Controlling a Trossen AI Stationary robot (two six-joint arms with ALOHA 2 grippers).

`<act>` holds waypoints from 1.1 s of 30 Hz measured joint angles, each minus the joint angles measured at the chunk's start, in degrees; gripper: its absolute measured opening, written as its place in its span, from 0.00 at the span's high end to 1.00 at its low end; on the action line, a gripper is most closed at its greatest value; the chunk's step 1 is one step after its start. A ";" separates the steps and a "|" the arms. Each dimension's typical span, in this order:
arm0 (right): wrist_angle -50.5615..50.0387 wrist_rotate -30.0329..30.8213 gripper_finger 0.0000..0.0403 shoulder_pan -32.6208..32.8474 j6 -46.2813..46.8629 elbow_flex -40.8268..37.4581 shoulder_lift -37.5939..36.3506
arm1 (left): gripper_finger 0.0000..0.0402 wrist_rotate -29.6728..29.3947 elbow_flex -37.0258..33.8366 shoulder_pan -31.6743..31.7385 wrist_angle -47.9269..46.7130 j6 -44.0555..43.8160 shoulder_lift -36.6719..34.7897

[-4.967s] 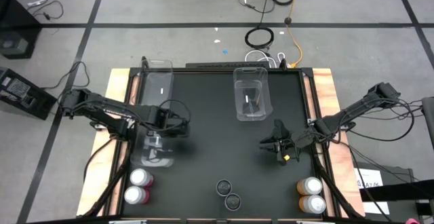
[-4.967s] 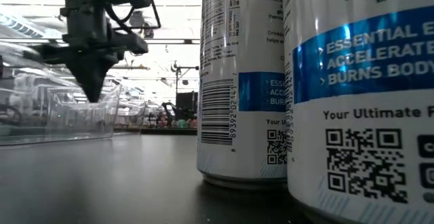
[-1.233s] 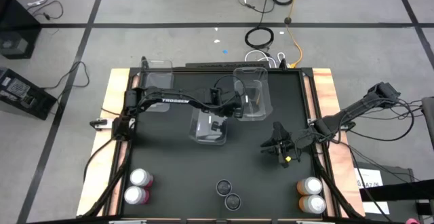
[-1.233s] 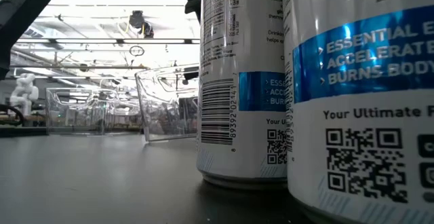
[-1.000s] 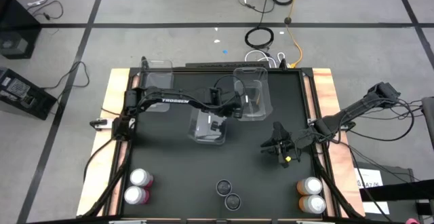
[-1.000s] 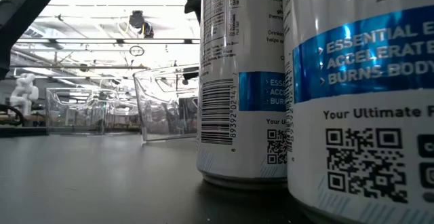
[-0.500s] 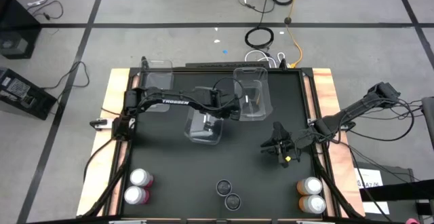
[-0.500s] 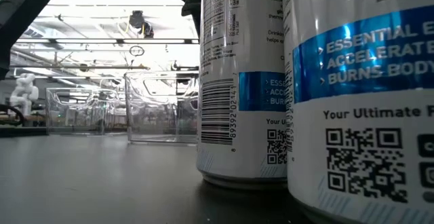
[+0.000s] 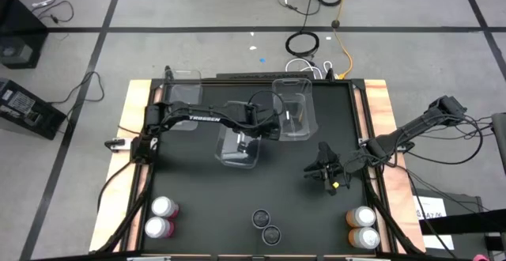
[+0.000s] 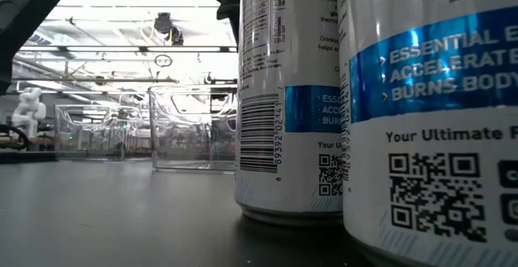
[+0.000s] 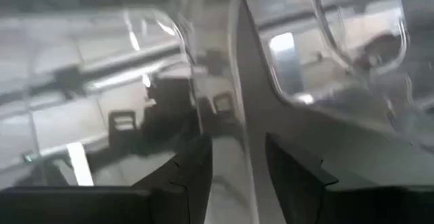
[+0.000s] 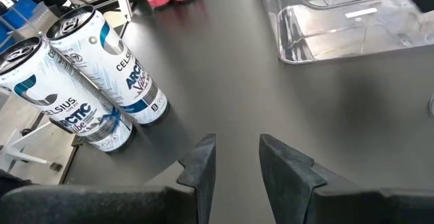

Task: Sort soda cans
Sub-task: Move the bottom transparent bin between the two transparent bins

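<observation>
Two dark fingers of the left gripper [image 11: 243, 176] are seen parted on either side of a wall of the clear rectangular plastic bin [image 9: 231, 155], loosened from a second ago. The bin, tilted then, is now set flat at table centre, ready for filling. The right gripper [image 12: 237, 157] is held slightly parted and empty. Six slim soda cans [image 10: 283, 97] are left untouched along the near edge: pink pair [image 9: 162, 217] left, dark-topped white pair [image 9: 266, 225] centre, orange pair [image 9: 361, 227] right.
</observation>
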 joint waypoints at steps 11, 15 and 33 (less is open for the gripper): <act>0.00 0.02 0.73 0.01 0.16 0.00 0.00 | 0.63 6.10 1.72 0.94 -0.17 3.05 0.00; 0.02 0.00 0.73 0.01 0.63 0.00 0.00 | 0.63 4.93 3.83 0.91 -1.28 5.20 0.00; 0.00 -0.02 0.73 -0.01 0.85 0.00 0.00 | 0.63 -12.96 15.34 -2.85 -19.13 10.66 -5.15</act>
